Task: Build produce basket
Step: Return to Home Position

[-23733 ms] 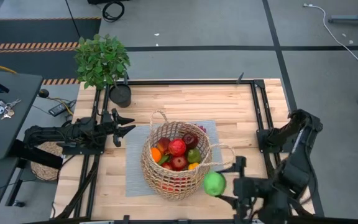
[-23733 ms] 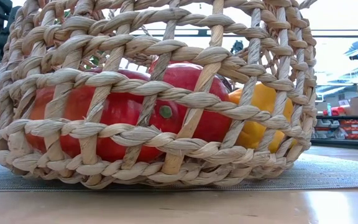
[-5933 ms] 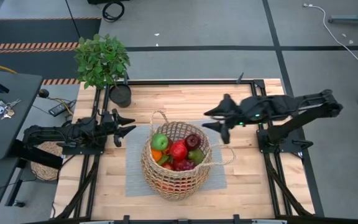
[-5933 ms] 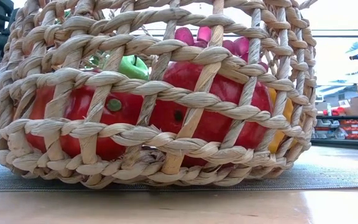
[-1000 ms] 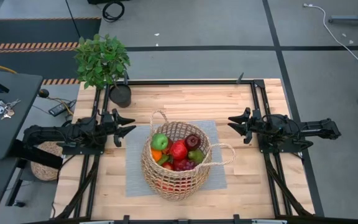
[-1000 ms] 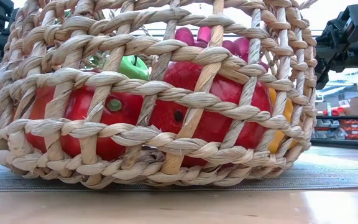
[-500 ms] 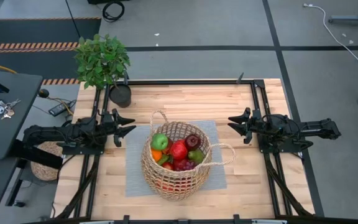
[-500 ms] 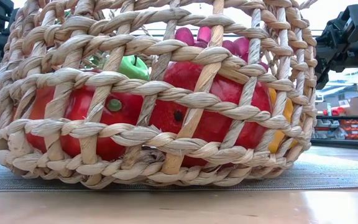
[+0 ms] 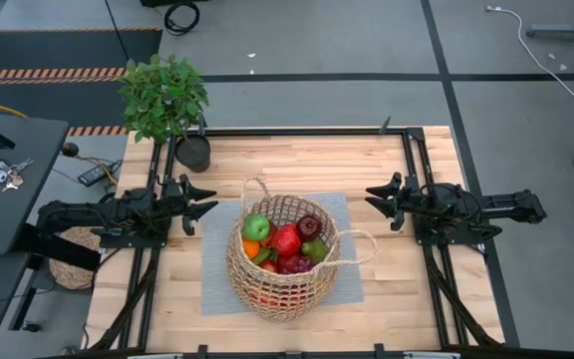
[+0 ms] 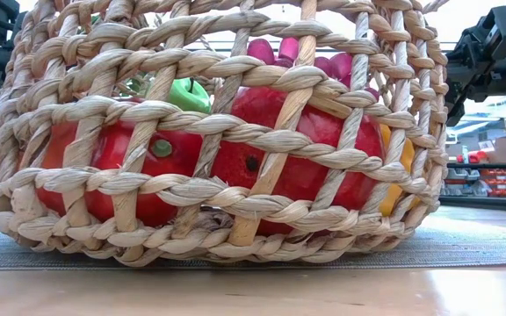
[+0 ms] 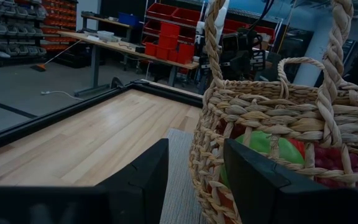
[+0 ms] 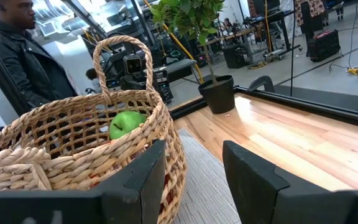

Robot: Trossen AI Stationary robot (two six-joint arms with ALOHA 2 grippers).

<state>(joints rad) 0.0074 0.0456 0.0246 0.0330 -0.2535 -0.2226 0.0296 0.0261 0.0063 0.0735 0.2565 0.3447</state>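
Open from above over the basket (image 9: 267, 294), barring its two loop handles (image 9: 255, 186). Bare tabletop (image 9: 297, 165) either side and beyond; blocked at far-left corner by potted plant (image 9: 164, 95).

high: overhead, straight down, whole table (image 9: 297, 160) | low: table-top level, hard against the basket (image 10: 235, 132) | left wrist: near, level, facing basket | right wrist: opposite side, facing basket, potted plant (image 12: 197, 25) beyond | shared: basket, all four

A grey concrete floor (image 9: 317, 40) crossed by dark lines surrounded the wooden table (image 9: 297, 160). Red storage bins (image 11: 182, 25) and a workbench (image 11: 135, 50) stood beyond it, with a dark desk (image 9: 8, 199) off the table's left edge
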